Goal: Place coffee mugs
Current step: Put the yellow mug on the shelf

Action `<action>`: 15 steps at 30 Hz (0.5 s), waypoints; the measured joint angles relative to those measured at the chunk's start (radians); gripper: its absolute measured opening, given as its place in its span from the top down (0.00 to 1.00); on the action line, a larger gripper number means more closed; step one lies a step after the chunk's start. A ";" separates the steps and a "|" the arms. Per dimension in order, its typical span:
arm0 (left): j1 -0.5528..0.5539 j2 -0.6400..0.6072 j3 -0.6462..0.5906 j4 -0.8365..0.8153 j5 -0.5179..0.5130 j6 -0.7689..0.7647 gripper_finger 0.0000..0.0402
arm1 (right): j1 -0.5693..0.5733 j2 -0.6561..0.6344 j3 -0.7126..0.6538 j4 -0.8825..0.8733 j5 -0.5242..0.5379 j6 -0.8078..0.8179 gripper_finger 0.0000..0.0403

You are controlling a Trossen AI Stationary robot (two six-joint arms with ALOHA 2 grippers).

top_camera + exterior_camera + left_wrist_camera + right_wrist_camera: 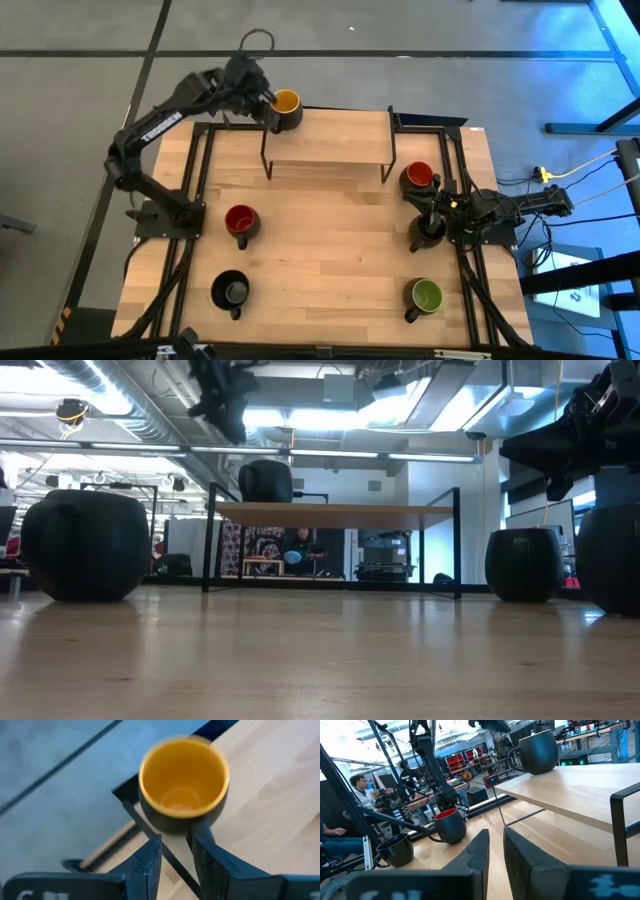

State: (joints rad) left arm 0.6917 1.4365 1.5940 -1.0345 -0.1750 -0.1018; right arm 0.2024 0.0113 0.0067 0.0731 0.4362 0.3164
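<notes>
1. Just clear of the handle of the yellow-lined mug [286, 105], the left gripper [268, 103] was seen at the far left corner of the wooden shelf [330, 140], its fingers [150, 862] part open with nothing between them in the left wrist view.
2. The yellow-lined mug [183, 782] stood at the shelf's corner, over the top board's edge.
3. The right gripper [432, 212] was positioned at the right side of the table [330, 270], above a black mug [426, 232], with its fingers [477, 855] drawn nearly together and nothing between them.
4. An orange-red-lined mug [419, 177] was placed just right of the shelf, on the far side of the right gripper.
5. A red-lined mug [240, 221] was set on the left half of the table, near the shelf's front.
6. A black-lined mug [231, 291] was left at the near left, and a green-lined mug [426, 296] at the near right.
7. People [357, 787] were visible in the room beyond the table.
</notes>
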 joint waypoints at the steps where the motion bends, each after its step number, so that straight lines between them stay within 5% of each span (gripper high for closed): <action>1: 0.000 -0.018 -0.050 0.025 -0.001 -0.014 0.74 | 0.000 0.000 0.000 0.000 0.000 0.000 0.89; 7: 0.002 -0.074 -0.224 0.128 -0.049 -0.088 0.74 | 0.000 0.000 0.000 -0.001 0.001 0.000 0.89; 15: 0.001 -0.076 -0.283 0.231 -0.063 -0.105 0.74 | 0.000 0.000 0.000 -0.001 0.002 0.000 0.89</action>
State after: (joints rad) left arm 0.6930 1.3609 1.3109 -0.8032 -0.2379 -0.2065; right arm 0.2024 0.0113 0.0071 0.0719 0.4377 0.3164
